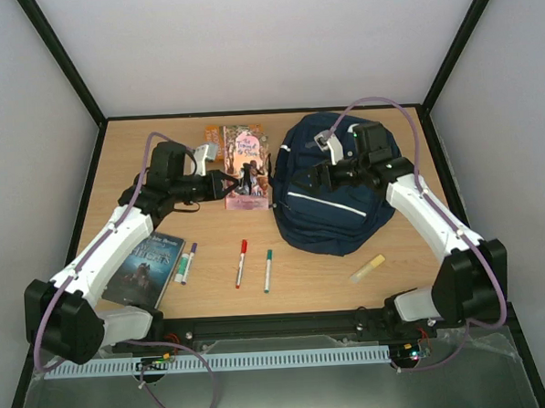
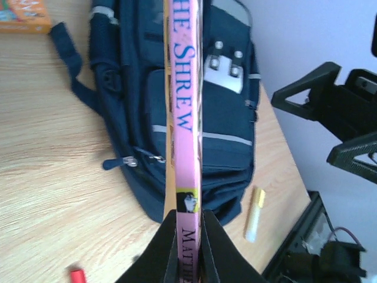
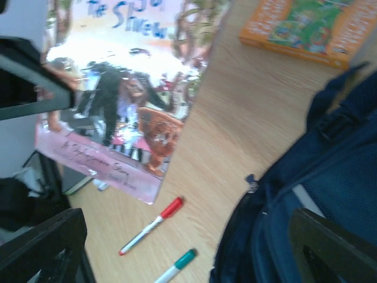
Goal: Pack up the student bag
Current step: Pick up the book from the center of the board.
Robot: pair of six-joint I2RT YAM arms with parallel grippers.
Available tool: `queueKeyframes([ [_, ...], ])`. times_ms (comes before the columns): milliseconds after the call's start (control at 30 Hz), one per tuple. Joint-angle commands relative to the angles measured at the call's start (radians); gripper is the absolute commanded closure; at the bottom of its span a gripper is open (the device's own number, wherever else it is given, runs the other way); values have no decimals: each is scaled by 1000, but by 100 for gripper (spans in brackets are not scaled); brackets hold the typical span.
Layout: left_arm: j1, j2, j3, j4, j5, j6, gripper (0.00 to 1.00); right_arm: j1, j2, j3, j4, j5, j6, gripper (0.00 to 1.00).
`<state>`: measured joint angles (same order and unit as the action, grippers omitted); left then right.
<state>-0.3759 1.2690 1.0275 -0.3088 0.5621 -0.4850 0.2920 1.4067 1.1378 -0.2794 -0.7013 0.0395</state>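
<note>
The left gripper (image 2: 189, 223) pinches a pink book (image 2: 185, 118) at its spine beside the student bag (image 1: 333, 219), which lies toward the table's (image 1: 322, 279) far right corner, while the right gripper (image 1: 315, 176) hangs over the bag, jaws spread wide and empty.

Pale wood grain on the desk (image 1: 322, 279), smooth and matt. Navy woven cloth over the student bag (image 1: 332, 210), matt, with a paler, shinier stripe and small metal zip pulls (image 2: 126, 161). Glossy paper cover on the pink paperback (image 3: 126, 112), washed by glare. Printed card on the orange book (image 3: 306, 26) by the desk's far edge. Smooth plastic barrels on the red marker (image 1: 241, 263) and green marker (image 1: 268, 270) near the front edge. Matt black plastic on the left gripper (image 2: 189, 217).
</note>
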Motion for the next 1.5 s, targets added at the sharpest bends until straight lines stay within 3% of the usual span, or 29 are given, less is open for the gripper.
queueKeyframes([
  [0,-19,-82,18,103,145,-16,98,4,-71,-42,-24,-175,-51,3],
  [267,-40,-95,23,302,355,-111,98,3,-28,5,14,-391,16,0],
  [567,-47,-66,21,423,421,-184,98,31,13,90,-74,-618,-71,0],
  [733,-47,-31,37,444,422,-194,98,74,18,93,-73,-657,-52,0],
  [967,-46,-6,39,361,370,-124,98,78,-9,100,-104,-690,-42,9],
  [1267,-44,-5,29,293,314,-60,98,72,-78,23,21,-633,105,16],
  [1467,-41,-8,15,290,300,-53,98,71,-80,8,68,-595,162,30],
])
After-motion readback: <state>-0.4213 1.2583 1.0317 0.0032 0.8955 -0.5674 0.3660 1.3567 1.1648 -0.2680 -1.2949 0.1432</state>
